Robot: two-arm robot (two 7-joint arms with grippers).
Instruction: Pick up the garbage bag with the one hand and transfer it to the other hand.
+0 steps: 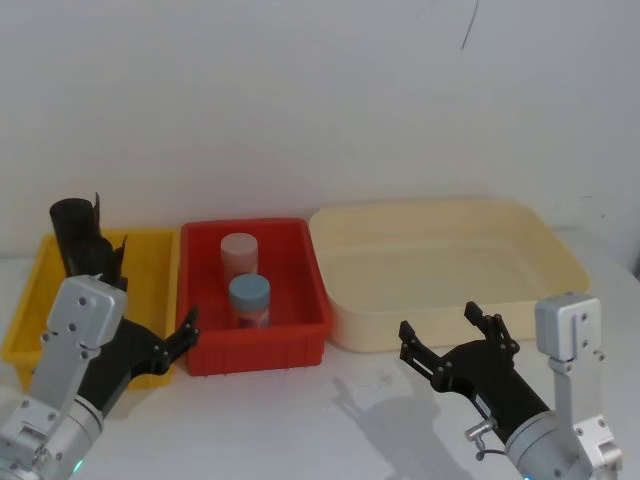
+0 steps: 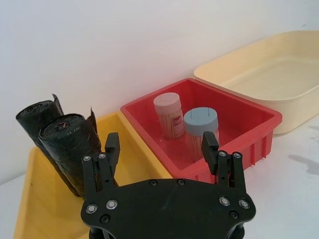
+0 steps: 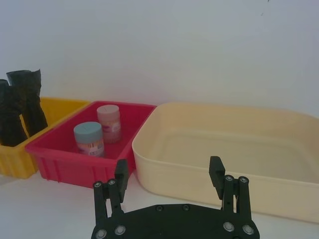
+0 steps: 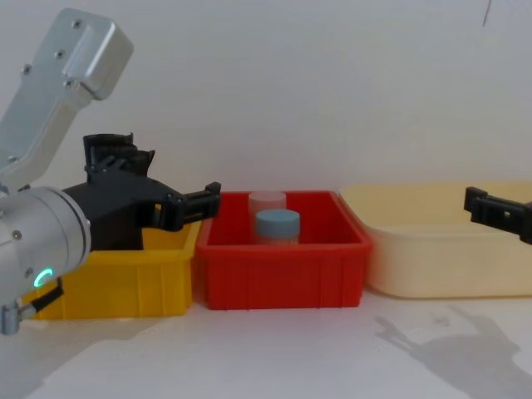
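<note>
Head, chest and 2 wrist views of 1 moment at a white table carrying 3 containers in a row.

The garbage bag, a tall black cylinder of rolled, wrinkled plastic, stands roughly upright in the far left corner of the rectangular yellow plastic bin. A second black roll with a ragged top rim stands just beside it, on its right and nearer the robot.

The left gripper, long, slim and black on a silver wrist with a green-teal light, hangs over the near right part of the yellow plastic bin. Its 2 fingers are spread wide and hold nothing, and it is apart from both rolls. In the chest view 1 fingertip reaches to the line where the yellow bin meets the red plastic bin.

The red plastic bin holds 2 clear jars: a pale-lidded jar behind and a blue-lidded jar in front.

The right gripper, black on a silver wrist, hangs above the table just before the large cream plastic tub. Its fingers are also spread and empty.
</note>
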